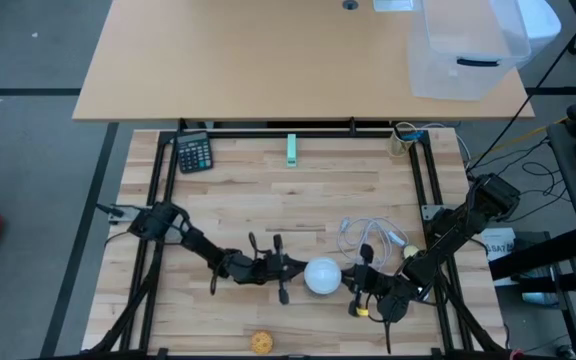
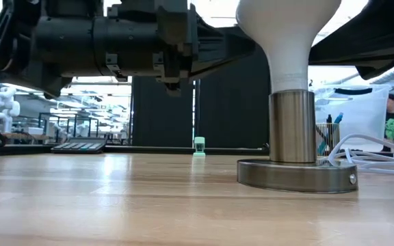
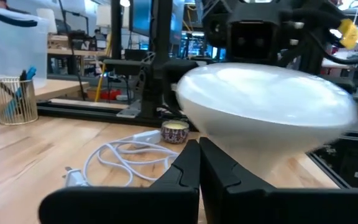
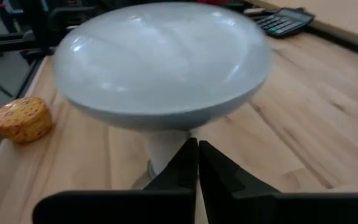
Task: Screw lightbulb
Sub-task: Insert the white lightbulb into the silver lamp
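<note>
The white lightbulb [image 1: 322, 275] stands upright near the table's front edge. Its narrow base sits in a metal socket [image 2: 293, 126] on a round metal foot [image 2: 296, 174]. My left gripper [image 1: 290, 268] is shut and lies level at the bulb's left side; its tips [image 3: 196, 149] are at the globe's tapering underside. My right gripper [image 1: 358, 287] is also shut and comes from the bulb's right, slanting slightly down. Its tips [image 4: 192, 149] are just below the globe, at the neck [image 4: 165, 149]. My left gripper's shut fingertips [image 3: 188, 155] reach the lower left slope of the bulb's globe [image 3: 216, 140], coming level from the table's left; I cannot tell whether they touch it. My right gripper's shut fingertips [image 4: 207, 158] stand against the bulb's neck from the table's right; I cannot tell whether they touch it.
A coiled white cable [image 1: 368, 238] lies just behind the bulb on the right. A yellowish thick disc [image 1: 260, 343] sits at the front edge. At the table's far side are a calculator [image 1: 194, 153], a small green piece [image 1: 292, 150] and a pen cup [image 1: 403, 135]. A clear bin [image 1: 468, 50] stands on the table behind.
</note>
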Robot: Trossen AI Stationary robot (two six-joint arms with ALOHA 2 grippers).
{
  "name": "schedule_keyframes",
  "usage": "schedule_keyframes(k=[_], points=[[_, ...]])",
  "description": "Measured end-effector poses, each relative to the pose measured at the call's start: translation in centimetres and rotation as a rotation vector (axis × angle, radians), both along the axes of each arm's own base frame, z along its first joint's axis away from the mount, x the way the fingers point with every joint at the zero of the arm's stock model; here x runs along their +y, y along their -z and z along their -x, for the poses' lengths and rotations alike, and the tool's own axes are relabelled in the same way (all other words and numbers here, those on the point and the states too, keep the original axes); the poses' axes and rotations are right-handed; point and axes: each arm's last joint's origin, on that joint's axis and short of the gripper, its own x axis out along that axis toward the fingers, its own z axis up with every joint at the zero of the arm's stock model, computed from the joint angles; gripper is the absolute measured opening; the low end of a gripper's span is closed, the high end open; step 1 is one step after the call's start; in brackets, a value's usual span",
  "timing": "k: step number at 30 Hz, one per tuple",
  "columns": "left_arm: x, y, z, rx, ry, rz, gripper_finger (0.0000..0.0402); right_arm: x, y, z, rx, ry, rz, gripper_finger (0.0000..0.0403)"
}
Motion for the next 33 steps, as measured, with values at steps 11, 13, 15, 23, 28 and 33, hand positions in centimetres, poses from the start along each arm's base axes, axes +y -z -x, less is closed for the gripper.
schedule_keyframes(k=[11, 13, 15, 23, 28, 33], points=[[-0.7, 0.1, 0.4, 0.018, -0.087, 0.004, 0.0, 0.4, 0.2, 0.2, 0.035, -0.062, -0.059, 0.0002], [-1.4, -0.1, 0.9, -0.001, -0.101, -0.006, 0.0, 0.4, 0.2, 0.3, 0.035, -0.058, -0.054, 0.0002], [-2.2, -0.2, 1.3, -0.005, -0.108, -0.021, 0.0, 0.4, 0.2, 0.3, 0.034, -0.049, -0.047, 0.0002], [-4.7, -0.2, 2.7, -0.002, -0.058, -0.039, 0.0, -0.4, 0.5, 0.5, 0.006, 0.083, 0.009, 0.0002], [-5.1, -0.3, 2.8, -0.013, 0.032, -0.064, 0.0, -0.9, 0.4, 0.1, -0.026, 0.146, 0.045, 0.0002], [-4.6, -0.6, 2.0, -0.033, 0.066, -0.073, 0.0, -1.2, 0.2, -0.3, -0.034, 0.153, 0.053, 0.0002]])
